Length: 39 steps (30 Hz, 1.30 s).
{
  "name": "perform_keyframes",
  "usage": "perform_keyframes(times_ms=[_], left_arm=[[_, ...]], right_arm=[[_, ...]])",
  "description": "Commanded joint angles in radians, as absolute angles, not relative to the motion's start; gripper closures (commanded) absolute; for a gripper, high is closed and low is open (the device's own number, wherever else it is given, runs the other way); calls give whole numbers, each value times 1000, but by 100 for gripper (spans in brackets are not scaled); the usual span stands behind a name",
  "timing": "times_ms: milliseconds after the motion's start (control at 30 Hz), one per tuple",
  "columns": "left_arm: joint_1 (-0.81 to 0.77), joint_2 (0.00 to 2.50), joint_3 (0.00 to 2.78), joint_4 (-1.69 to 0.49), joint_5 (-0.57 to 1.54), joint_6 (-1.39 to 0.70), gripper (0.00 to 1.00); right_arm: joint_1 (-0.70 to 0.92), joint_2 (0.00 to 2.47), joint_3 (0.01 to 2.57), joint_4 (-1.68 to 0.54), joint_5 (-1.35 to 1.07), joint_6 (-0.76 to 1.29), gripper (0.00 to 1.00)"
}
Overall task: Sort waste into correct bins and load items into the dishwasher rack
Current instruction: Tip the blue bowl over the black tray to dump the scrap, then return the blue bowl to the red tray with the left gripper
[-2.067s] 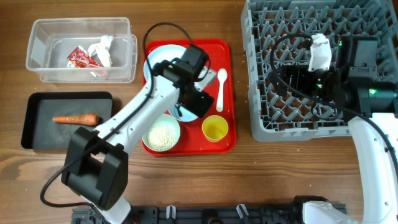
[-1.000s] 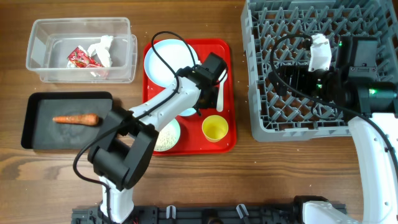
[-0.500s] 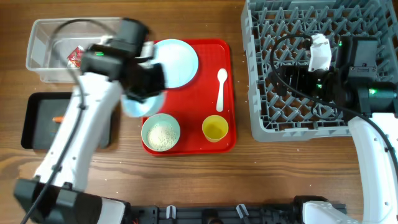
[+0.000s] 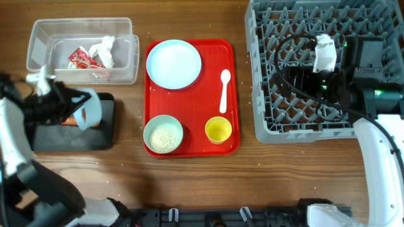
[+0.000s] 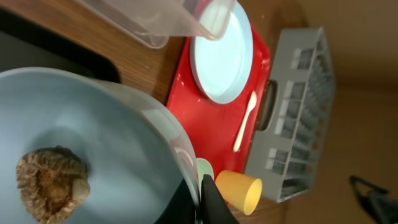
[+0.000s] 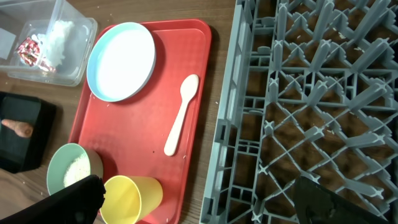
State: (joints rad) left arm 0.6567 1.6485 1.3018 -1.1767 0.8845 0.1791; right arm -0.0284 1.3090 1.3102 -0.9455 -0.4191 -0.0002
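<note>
Pale blue bowl (image 4: 88, 108) hangs tilted over the black tray (image 4: 95, 140) at the left of the surface (image 4: 189, 183). My left end effector (image 5: 200, 198) pinches its rim, and a brown scrap (image 5: 53, 183) lies inside it. From above, my arm and the bowl cover much of that tray. Just behind it the clear tub (image 4: 123, 31) holds a red-and-white wrapper (image 4: 81, 58) and a white tissue (image 4: 104, 49). On the red tray (image 4: 208, 57) sit the plate (image 4: 173, 64), spoon (image 4: 224, 89), yellow cup (image 4: 218, 130) and green bowl (image 4: 163, 135) of rice, all well apart from the arm. My right end effector (image 6: 199, 186) hovers spread wide over the rack (image 4: 297, 120). Half a second ago the blue bowl was at the red tray's left edge beside the plate; it has swung left since. The right arm has not moved.
</note>
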Motion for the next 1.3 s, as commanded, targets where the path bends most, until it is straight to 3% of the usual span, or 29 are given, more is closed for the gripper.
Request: perform_keyframes(times_ms=[0,300,767,933,1067,1133,1200,1267], left_arm=[[783,1758,1227,-1179,1213,373,96],[861,1945,1188,-1214,1571,389,96],[853,1928,1188,-1277,1576,373,96],[711,1757,1211,-1285,1565,474,96],[524,1607,1252,-1213,1450,455,96],[410,1548,1253,-1078,1331,315,96],[252,1509,1253,-891,1007,24,96],[70,1502,1253,-766,676,-131,96]], right_arm=[[-31,1320,1321,-945,-436,12,0],[-31,1320,1321,-955,-435,29,0],[-31,1320,1321,-954,-435,28,0],[-31,1320,1321,-954,-435,29,0],[-31,1320,1321,-954,-435,29,0],[-31,1320,1321,-954,-435,29,0],[-31,1320,1321,-954,-435,29,0],[-31,1320,1321,-955,-435,29,0]])
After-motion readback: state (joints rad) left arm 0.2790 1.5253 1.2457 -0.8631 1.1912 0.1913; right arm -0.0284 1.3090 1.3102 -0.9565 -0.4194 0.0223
